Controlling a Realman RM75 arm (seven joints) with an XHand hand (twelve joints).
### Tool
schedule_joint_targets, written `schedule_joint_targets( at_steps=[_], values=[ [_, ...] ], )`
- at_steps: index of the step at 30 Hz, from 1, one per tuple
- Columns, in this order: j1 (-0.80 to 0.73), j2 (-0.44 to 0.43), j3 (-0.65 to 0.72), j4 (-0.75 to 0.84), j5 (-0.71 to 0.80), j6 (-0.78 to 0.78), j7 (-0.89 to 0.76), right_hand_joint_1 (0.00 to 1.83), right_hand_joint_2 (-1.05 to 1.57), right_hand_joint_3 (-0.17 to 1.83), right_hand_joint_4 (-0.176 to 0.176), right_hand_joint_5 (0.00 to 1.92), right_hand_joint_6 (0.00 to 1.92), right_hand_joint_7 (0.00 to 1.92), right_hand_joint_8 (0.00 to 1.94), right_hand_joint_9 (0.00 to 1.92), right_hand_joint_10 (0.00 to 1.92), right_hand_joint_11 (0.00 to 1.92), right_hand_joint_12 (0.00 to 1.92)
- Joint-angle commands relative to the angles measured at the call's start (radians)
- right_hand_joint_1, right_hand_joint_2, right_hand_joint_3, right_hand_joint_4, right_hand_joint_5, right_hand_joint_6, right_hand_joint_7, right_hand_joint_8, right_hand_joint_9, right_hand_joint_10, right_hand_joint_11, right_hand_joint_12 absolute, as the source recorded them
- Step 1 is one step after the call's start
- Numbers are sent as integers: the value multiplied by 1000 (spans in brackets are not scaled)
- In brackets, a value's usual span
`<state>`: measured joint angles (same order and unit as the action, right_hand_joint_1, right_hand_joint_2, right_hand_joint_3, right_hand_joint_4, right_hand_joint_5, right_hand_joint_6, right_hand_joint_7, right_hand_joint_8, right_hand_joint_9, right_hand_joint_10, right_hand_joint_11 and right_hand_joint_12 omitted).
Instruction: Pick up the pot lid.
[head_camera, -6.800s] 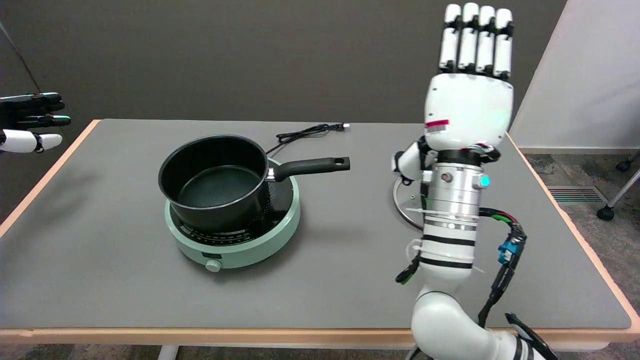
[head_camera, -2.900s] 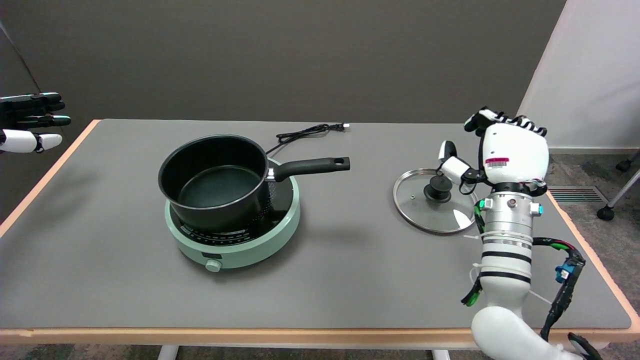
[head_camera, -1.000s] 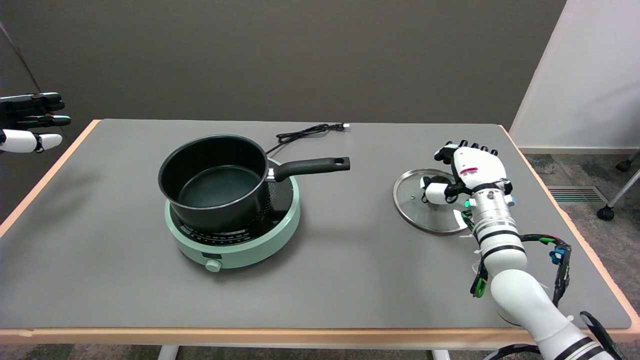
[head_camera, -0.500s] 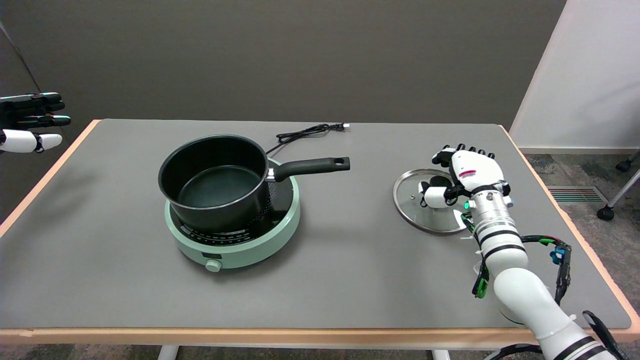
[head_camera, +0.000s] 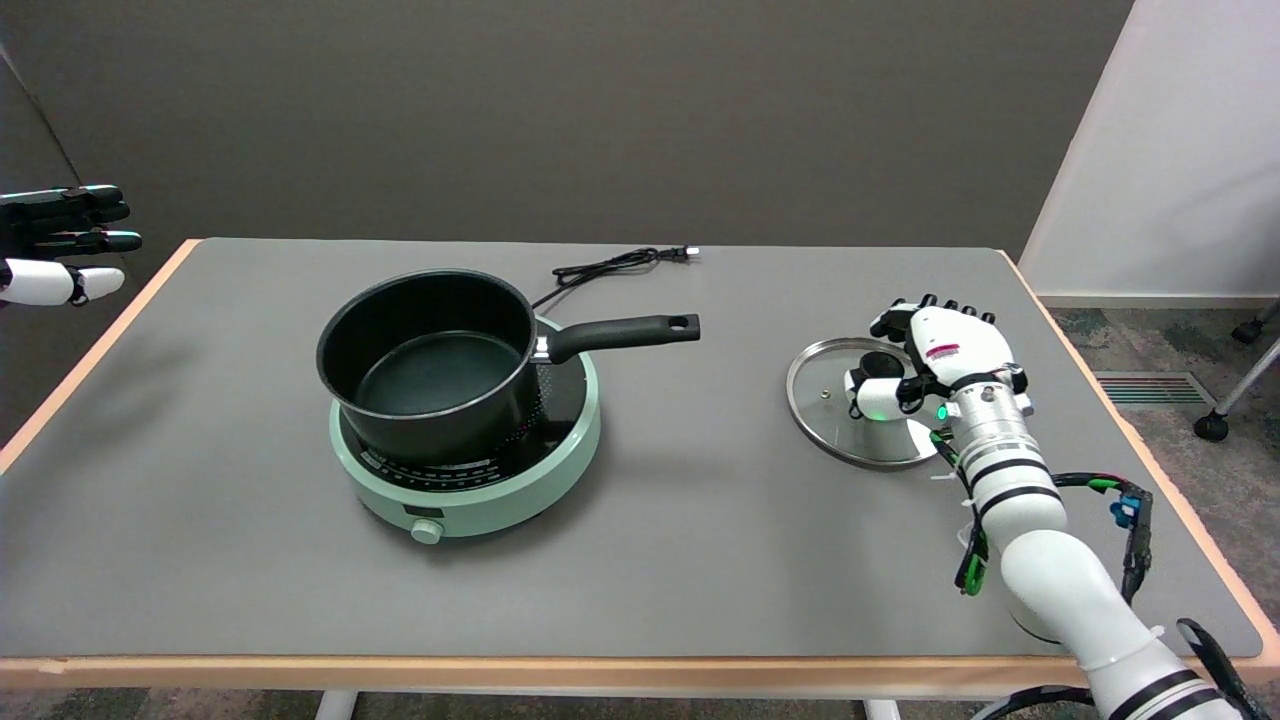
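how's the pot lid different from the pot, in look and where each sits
The pot lid is clear glass with a metal rim and lies flat on the table; the pot is black, deep and open, and sits on the green hotplate. The right hand is at the lid's knob; nothing touches the pot. Both are round.

the right hand sits over the pot lid, covering part of its knob and right rim, so can't tell if the fingers actually grip it. the arm past the lid is cut off at the bottom edge.
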<state>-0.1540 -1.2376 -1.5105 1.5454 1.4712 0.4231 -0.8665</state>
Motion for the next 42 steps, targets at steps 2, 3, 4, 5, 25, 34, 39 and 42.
schedule_joint_targets(
  at_steps=[2, 3, 4, 5, 25, 34, 39, 42],
  values=[
    [4, 6, 60, -17, 1, -85, 0, 857, 582, 892, -11, 666, 413, 741, 283, 702, 667, 482, 1285],
    [1, 3, 45, 11, 11, -83, -9, 858, 582, 892, -11, 666, 413, 743, 284, 702, 668, 482, 1285],
    [-10, -8, -17, 132, 41, -69, -46, 861, 583, 892, -11, 666, 413, 744, 285, 703, 670, 482, 1285],
    [4, 6, 67, -21, 3, -102, 0, 862, 583, 892, -12, 666, 414, 745, 285, 705, 674, 483, 1285],
    [10, 8, 110, -46, -2, -204, -8, 868, 608, 851, -23, 688, 421, 773, 310, 737, 734, 535, 1375],
    [11, 14, 120, -44, -5, -216, -10, 893, 616, 845, -25, 699, 453, 796, 322, 754, 767, 558, 1402],
    [11, 14, 120, -42, -13, -219, -10, 904, 644, 828, -27, 716, 505, 849, 368, 796, 852, 595, 1447],
    [11, 14, 120, -39, -13, -219, -10, 906, 653, 822, -29, 721, 525, 872, 395, 813, 880, 609, 1459]
  ],
)
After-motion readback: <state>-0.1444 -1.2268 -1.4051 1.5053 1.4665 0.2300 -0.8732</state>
